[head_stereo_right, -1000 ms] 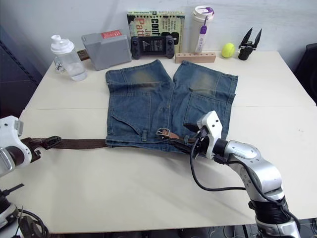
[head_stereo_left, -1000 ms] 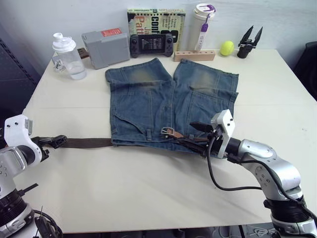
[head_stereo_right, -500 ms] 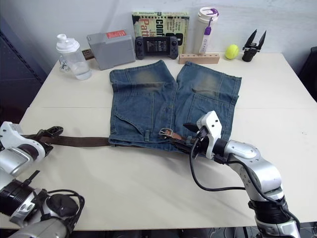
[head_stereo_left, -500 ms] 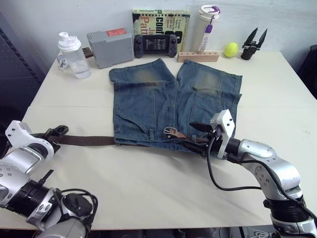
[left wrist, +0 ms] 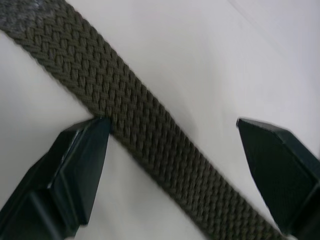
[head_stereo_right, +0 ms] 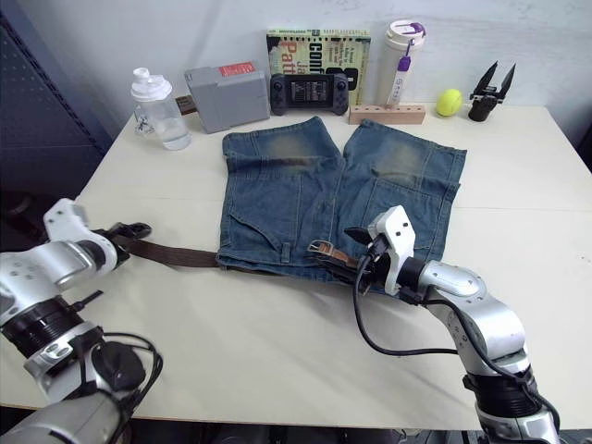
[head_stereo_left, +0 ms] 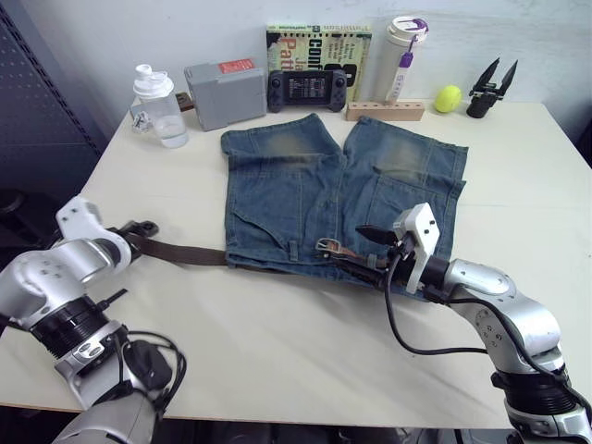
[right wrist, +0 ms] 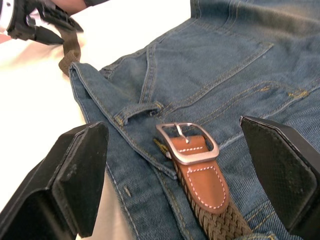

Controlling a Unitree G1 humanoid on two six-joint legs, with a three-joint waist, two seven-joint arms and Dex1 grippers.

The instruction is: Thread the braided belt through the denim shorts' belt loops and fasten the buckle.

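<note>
Braided belt [head_stereo_left: 180,252] is being straddled by the left gripper [head_stereo_left: 139,231] out on the robot's left side of the table [head_stereo_left: 277,342]. Its fingers [left wrist: 80,160] are being held wide apart, with one just brushing the strap's edge and the other well clear, so nothing is actually being clamped. From there the strap is being run across the bare tabletop and along the waistband of the denim shorts [head_stereo_left: 342,190], which are being kept spread flat mid-table, waistband toward the robot and legs pointing away.

Over on the right side, the right gripper [head_stereo_left: 377,246] is being held wide open too, fingers [right wrist: 75,175] splayed either side of the buckle [right wrist: 187,144] without touching it. That silver buckle, on its tan leather tab, is being rested on the denim right beside one of the belt loops [right wrist: 137,111].

Along the far edge, a shaker bottle [head_stereo_left: 159,105], a grey box [head_stereo_left: 225,93], a handheld console [head_stereo_left: 308,89], a book [head_stereo_left: 319,48], a tumbler [head_stereo_left: 401,57], a wooden block [head_stereo_left: 386,110], a tennis ball [head_stereo_left: 449,97] and a spare black gripper [head_stereo_left: 492,87] are being left lined up.
</note>
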